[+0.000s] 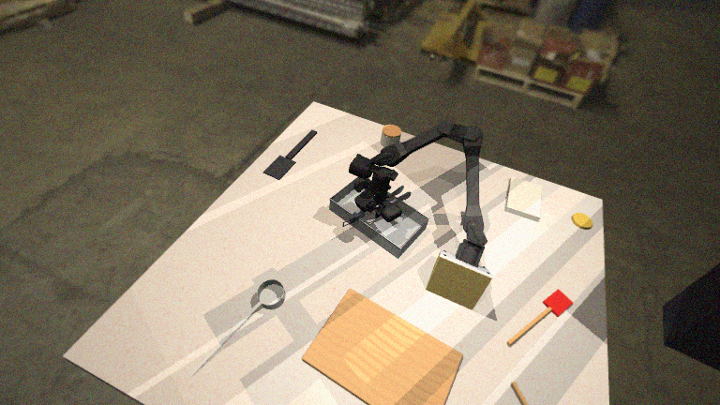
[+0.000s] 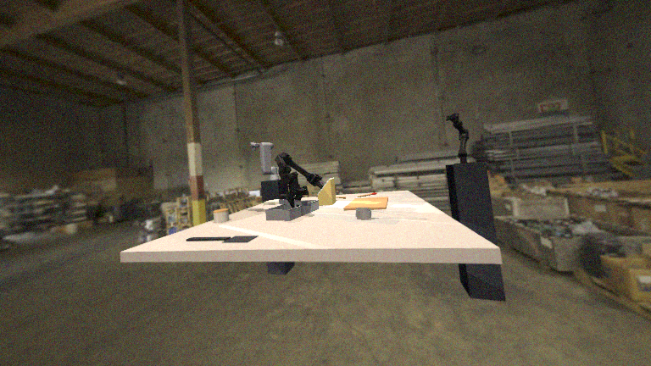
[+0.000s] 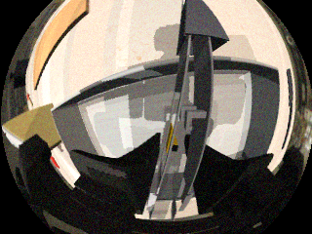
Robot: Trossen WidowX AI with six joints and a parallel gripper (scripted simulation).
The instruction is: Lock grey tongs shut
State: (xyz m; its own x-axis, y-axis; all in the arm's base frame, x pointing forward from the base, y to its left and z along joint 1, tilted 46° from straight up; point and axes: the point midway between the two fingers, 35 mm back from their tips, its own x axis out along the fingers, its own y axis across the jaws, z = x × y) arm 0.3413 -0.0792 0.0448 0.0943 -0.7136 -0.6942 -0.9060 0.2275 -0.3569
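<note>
The roasting tin (image 1: pixel 374 239) (image 2: pixel 278 213) (image 3: pixel 264 99) stands under the arm. The grey tongs (image 3: pixel 200 21) lie crosswise across it; their hinge end is at the top of the wrist view and their two arms are close together, with a narrow gap. My gripper (image 1: pixel 378 209) (image 3: pixel 173 136) reaches down over the tin and is shut on both tong arms, one finger on each side. The tips are partly hidden by the fingers; whether the lock is engaged cannot be seen. The wooden board (image 1: pixel 339 326) (image 2: pixel 370 202) (image 3: pixel 51 36) lies apart from the tin.
A tan upright panel (image 1: pixel 458 279) (image 3: pixel 38 128) stands at the arm's base, between tin and board. A sieve (image 1: pixel 260 297), a black spatula (image 1: pixel 279 167), an orange-topped jar (image 1: pixel 391 136), a red-headed tool (image 1: pixel 557 303), a pale tray (image 1: pixel 522 200) and a yellow disc (image 1: pixel 582 220) are around.
</note>
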